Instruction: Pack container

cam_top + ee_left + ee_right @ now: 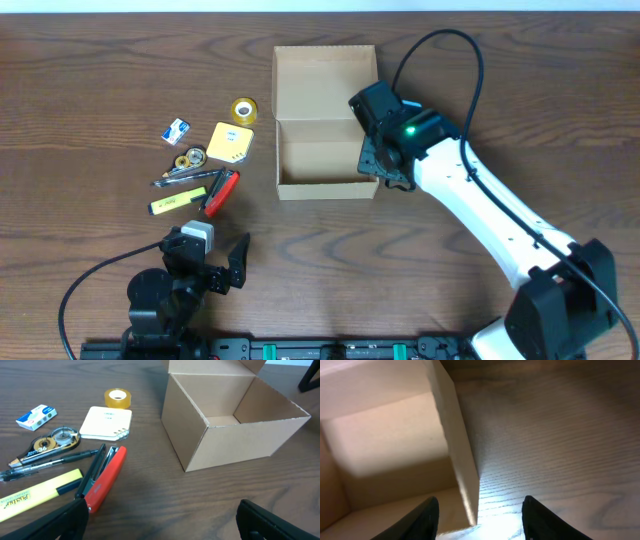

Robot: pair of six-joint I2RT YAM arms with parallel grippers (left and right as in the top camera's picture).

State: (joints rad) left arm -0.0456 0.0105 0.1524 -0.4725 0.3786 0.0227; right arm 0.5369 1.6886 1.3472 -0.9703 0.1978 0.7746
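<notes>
- While nothing yet lies inside it, the container (327,190) sits open on the bench (520,80), its flap lid folded back on the side away from both arms, and its right-hand wall stands below the fingers of the right hand (477,515).
- That hand is parted, both fingers still above the box; the wall touches neither, so it grips nothing.
- The left hand (160,517) is spread wide and empty, low over the bench. The stationery lies ahead of its fingertips and to their left, the container ahead and to their right.
- I judge the step in hand to be steadying the box before packing starts.
- The next move calls for a gentle pinch on thin cardboard, enough to hold it in place without bending the wall or dragging the box.
- After that, the left hand would need to pick one item; the red stapler (102,480) and yellow highlighter (35,492) lie nearest it.
- Only the right wrist view shows the wall below the parted fingers; overhead, the arm hides that gap.
- The left wrist and overhead views both show the pad (106,422), tape roll (117,398) and pens (50,462) clearly apart.
</notes>
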